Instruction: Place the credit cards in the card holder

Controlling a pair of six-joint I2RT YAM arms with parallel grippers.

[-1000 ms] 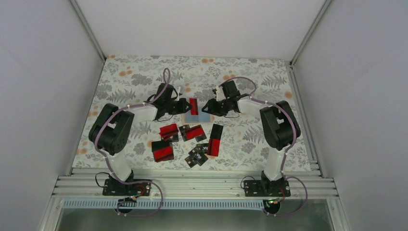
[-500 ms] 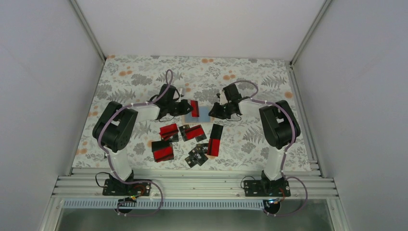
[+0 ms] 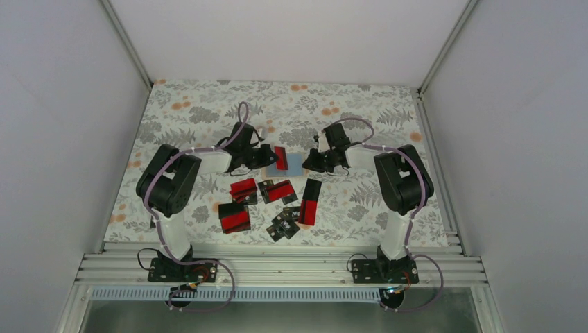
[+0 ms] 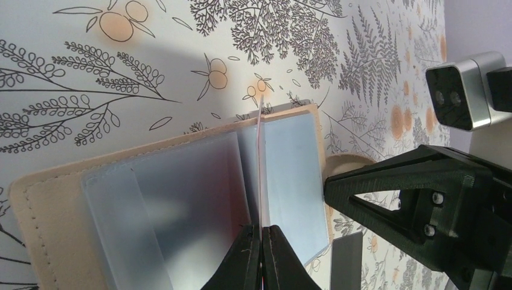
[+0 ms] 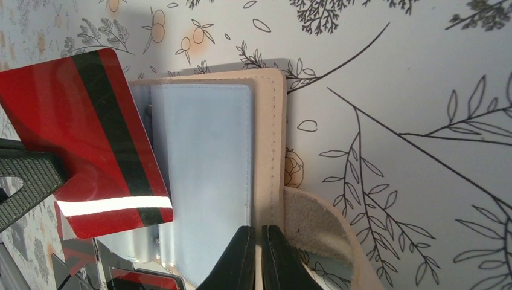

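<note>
Nearest us, loose credit cards (image 3: 277, 201) lie scattered on the floral surface (image 3: 208, 111). At their 12 o'clock the card holder (image 3: 294, 165) lies open. From 9 o'clock our left fingers (image 4: 246, 260) clamp one red card (image 5: 90, 133) on edge over its fold; from 3 o'clock our right fingers (image 5: 244, 260) pinch its tan rim.

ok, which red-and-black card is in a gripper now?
The red, black-striped card held on edge at the open tan card holder, pinched by the left gripper. The other cards lie flat on the floral table.
</note>
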